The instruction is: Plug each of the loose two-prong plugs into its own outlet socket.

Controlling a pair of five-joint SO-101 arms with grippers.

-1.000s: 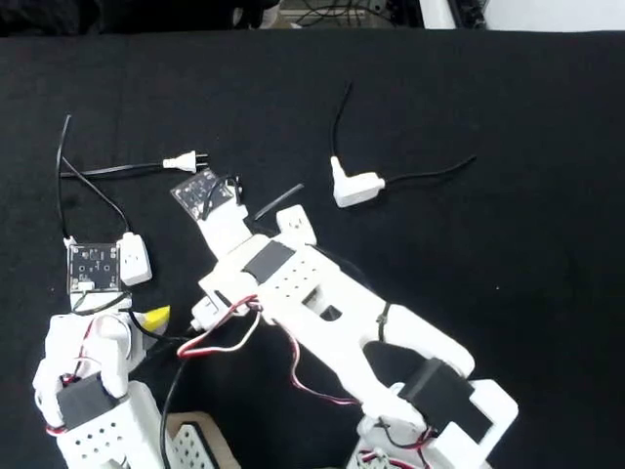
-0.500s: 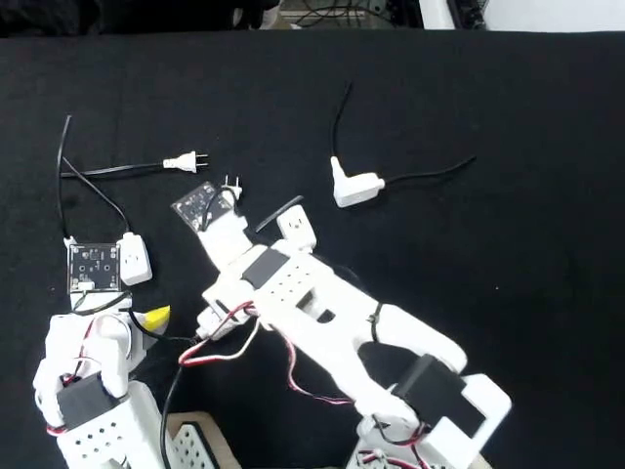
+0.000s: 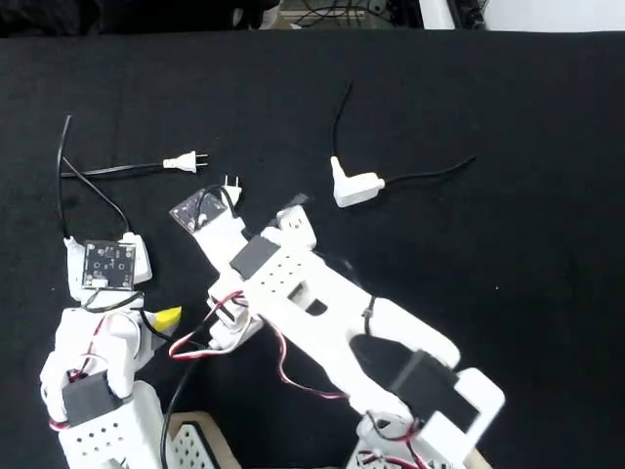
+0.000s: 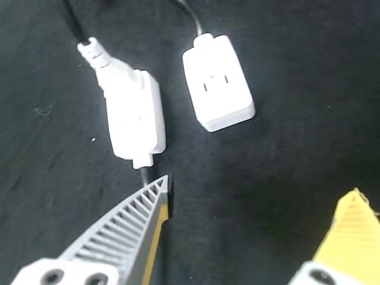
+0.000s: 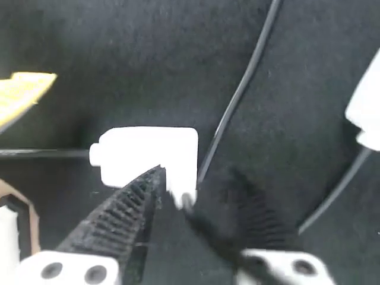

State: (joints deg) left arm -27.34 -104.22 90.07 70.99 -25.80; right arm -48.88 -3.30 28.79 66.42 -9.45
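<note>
Slots on a white socket (image 4: 217,89) read clearly from the left wrist, where the left gripper (image 4: 259,185) hangs with fingers wide apart. The high view adds the right gripper (image 3: 223,195) part open over a plug (image 3: 232,183) (prongs poking out), near a second plug (image 3: 186,162) lying on the black table (image 3: 488,293).

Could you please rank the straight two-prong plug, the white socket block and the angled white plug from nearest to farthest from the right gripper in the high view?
1. white socket block, beside the right arm.
2. straight two-prong plug, just past the right gripper, on its left.
3. angled white plug, farthest, out to the right.
</note>
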